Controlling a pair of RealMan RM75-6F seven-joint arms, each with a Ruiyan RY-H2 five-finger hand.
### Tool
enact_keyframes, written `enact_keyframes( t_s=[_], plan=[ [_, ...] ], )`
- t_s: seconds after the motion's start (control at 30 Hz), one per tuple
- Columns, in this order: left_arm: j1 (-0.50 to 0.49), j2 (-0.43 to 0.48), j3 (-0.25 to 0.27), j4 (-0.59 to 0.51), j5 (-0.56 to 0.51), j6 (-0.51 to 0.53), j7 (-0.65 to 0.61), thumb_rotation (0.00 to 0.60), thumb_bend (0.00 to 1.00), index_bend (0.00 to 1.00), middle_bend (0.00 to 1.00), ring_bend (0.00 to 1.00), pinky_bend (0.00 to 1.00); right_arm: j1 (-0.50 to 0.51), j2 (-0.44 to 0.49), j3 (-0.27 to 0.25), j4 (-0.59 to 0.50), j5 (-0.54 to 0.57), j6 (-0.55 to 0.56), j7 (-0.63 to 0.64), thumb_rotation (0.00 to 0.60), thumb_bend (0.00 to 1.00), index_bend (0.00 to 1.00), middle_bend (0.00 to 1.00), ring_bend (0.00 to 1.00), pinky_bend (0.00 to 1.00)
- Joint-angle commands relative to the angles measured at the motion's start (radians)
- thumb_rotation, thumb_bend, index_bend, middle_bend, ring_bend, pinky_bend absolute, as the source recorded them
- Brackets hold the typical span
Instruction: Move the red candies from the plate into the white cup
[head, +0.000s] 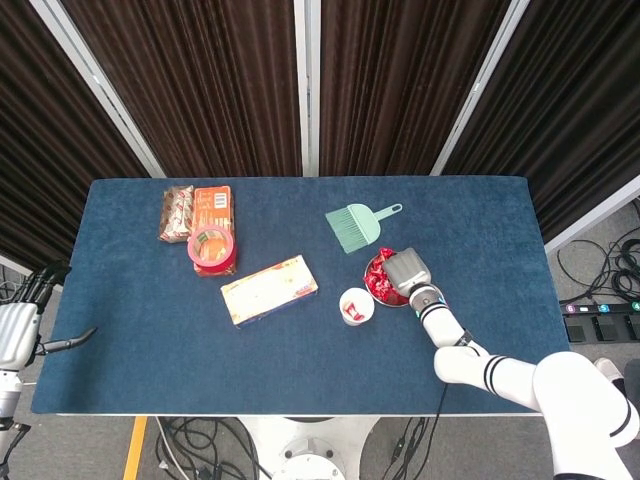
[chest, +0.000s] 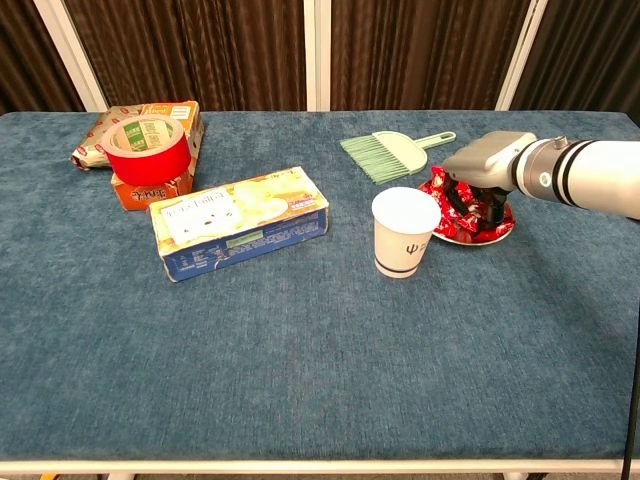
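Red wrapped candies (chest: 441, 193) are heaped on a small metal plate (chest: 466, 240), right of centre on the blue table. The white cup (chest: 404, 232) stands upright just left of the plate, and the head view shows a red candy inside the cup (head: 355, 306). My right hand (chest: 484, 166) is low over the plate, its fingers reaching down into the pile; whether they grip a candy is hidden. In the head view the right hand (head: 405, 272) covers only the right part of the plate (head: 374, 288). My left hand (head: 18, 325) hangs off the table's left edge, fingers apart and holding nothing.
A green hand brush (chest: 395, 153) lies just behind the plate. A long yellow-and-blue box (chest: 238, 220) lies left of the cup. At the back left, a red tape roll (chest: 147, 148) sits on an orange box, with a snack pack (head: 178, 212) beside it.
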Motion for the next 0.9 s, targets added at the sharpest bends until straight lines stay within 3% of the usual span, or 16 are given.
enact_keyframes(
  t_s=[0.03,0.23,0.47,0.9],
  plan=[
    [0.000,-0.002,0.001,0.002,0.001,0.000,-0.005,0.270,0.11,0.17,0.16,0.10,0.20,0.002,0.000,-0.001,-0.002,0.004,0.002,0.002,0.600,0.25,0.60,1.00,1.00,1.00],
    [-0.001,-0.001,0.000,0.002,0.004,0.002,-0.010,0.271,0.11,0.17,0.16,0.10,0.20,0.002,0.015,0.008,-0.024,-0.004,0.023,0.022,0.600,0.31,0.69,1.00,1.00,1.00],
    [0.000,0.003,0.001,-0.009,0.006,0.006,-0.008,0.268,0.11,0.17,0.16,0.10,0.20,-0.003,0.059,0.018,-0.086,-0.030,0.063,0.043,0.600,0.32,0.70,1.00,1.00,1.00],
    [0.003,0.005,0.002,-0.027,0.008,0.014,0.015,0.257,0.11,0.17,0.16,0.10,0.20,-0.024,0.265,0.086,-0.482,-0.208,0.262,0.076,0.600,0.32,0.70,1.00,1.00,1.00]
  ],
)
